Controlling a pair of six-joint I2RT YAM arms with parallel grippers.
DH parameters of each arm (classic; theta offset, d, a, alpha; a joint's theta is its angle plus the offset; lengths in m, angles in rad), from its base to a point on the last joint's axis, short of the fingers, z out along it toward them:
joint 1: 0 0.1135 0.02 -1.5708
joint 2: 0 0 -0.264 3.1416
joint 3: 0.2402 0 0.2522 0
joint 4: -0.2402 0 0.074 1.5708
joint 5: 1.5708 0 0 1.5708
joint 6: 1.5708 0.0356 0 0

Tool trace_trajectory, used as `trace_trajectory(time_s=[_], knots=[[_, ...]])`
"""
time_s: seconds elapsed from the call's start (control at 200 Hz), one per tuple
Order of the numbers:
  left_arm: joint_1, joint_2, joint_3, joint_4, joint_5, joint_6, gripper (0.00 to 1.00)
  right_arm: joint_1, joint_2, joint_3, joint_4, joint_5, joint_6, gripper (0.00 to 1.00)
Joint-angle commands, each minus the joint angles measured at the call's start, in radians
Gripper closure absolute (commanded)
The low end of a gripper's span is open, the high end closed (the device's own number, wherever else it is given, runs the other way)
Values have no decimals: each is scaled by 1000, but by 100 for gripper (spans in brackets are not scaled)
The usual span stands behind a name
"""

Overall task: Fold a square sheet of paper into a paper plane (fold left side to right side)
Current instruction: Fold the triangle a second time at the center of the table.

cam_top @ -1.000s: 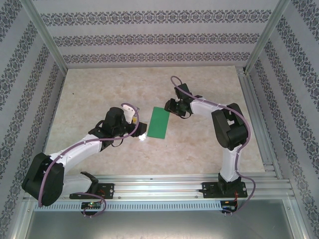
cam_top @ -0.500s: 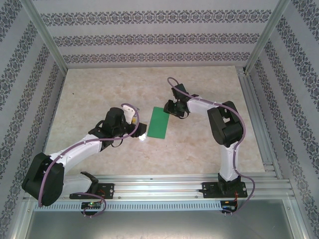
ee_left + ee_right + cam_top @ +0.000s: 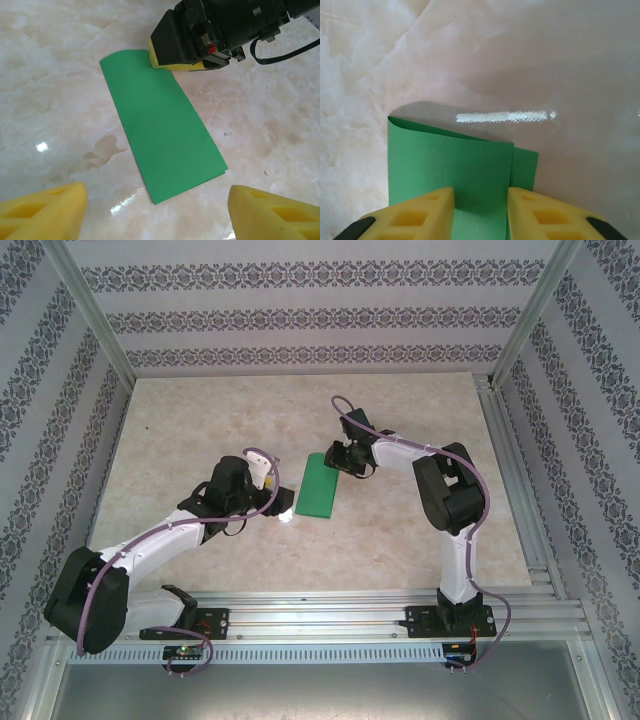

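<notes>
Since the square sheet of paper (image 3: 320, 488) is thin, light & floppy, it'll likely skid on the glossy marble tabletop (image 3: 200, 420), so pin one end & lift a free edge. It's bright green, doubled into a strip, top layer bowed, lying btwn the arms. Right gripper (image 3: 481, 192): fingers narrow, on its far end. Left gripper (image 3: 155, 192): wide, empty, near the other end.

The square sheet of paper (image 3: 162, 135) is thin green paper, smooth and matt, with no sheen. The bench (image 3: 60, 60) looks like polished pale marble — glossy, throwing back bright glints of light. The left fingers (image 3: 42, 207) and right fingers (image 3: 415, 215) are yellow, matt and spongy-looking, with moulded hollows. The frame rails (image 3: 330, 602) are metal — a dull brushed silver.
</notes>
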Motion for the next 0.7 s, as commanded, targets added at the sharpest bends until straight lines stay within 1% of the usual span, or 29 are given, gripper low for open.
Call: trace_trajectory(time_s=[0.0,0.12,0.245,0.424,0.554,0.694], knots=[[-10,-3,-6,12,10,28,25,11,-31,-27,64,-55,35,64],[-11,14,-18,35,16,34,25,10,-67,-82,125,-89,89,62],[-9,34,-31,72,45,42,25,13,-87,-132,186,-126,141,62],[-27,63,-43,96,71,111,26,13,-129,-191,280,-161,210,59],[-59,76,-39,80,61,169,25,17,-145,-185,276,-155,219,59],[-104,114,-11,56,30,197,24,17,-139,-175,262,-148,216,59]])
